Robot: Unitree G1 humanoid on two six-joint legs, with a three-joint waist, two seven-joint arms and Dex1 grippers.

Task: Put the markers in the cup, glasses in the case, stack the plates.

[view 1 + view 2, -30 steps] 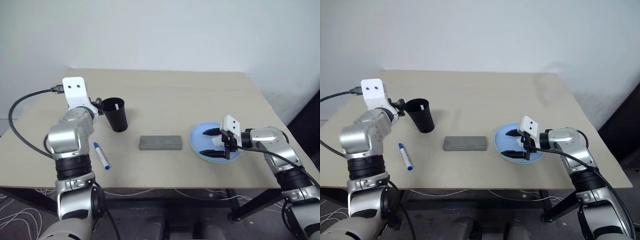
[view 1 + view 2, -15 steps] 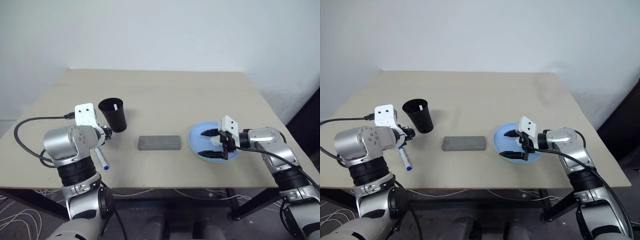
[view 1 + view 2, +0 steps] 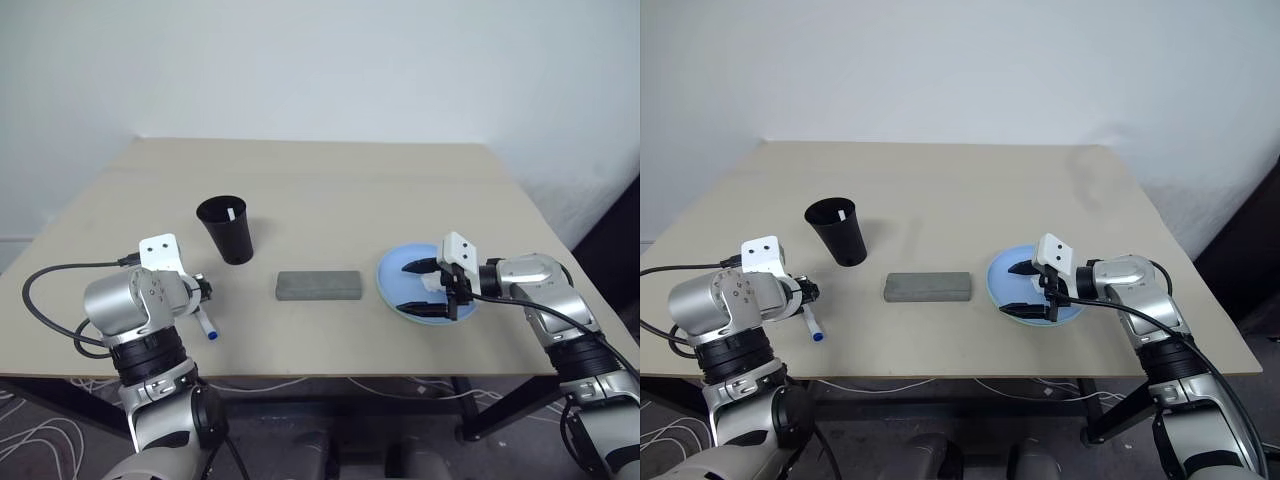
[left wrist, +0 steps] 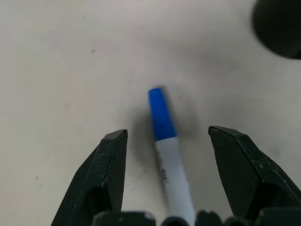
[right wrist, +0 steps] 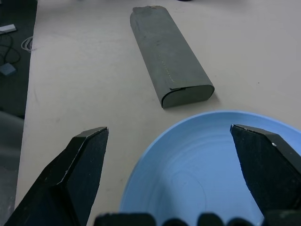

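Tan table (image 3: 330, 190) against a white wall: the left end effector (image 4: 167, 141) has dropped from beside the cup (image 3: 227, 229) to the blue-capped marker (image 4: 165, 136), which lies untouched between its parted fingers, so a grasp looks imminent. Right end effector (image 3: 420, 285) is unchanged, spread wide over the blue plate (image 5: 197, 174), closed case (image 3: 319, 285) beyond its fingertips.

marker (image 4: 168, 141): white barrel, blue cap, flat on the tabletop between the open left jaws
cup (image 3: 227, 230): black, upright, beyond the left jaws
case (image 3: 319, 285): grey, shut, between both jaws
plate (image 5: 207, 160): light blue, under the open right jaws

Matt grey case (image 5: 169, 56); glossy blue plate (image 5: 207, 174); matt table (image 3: 340, 190).
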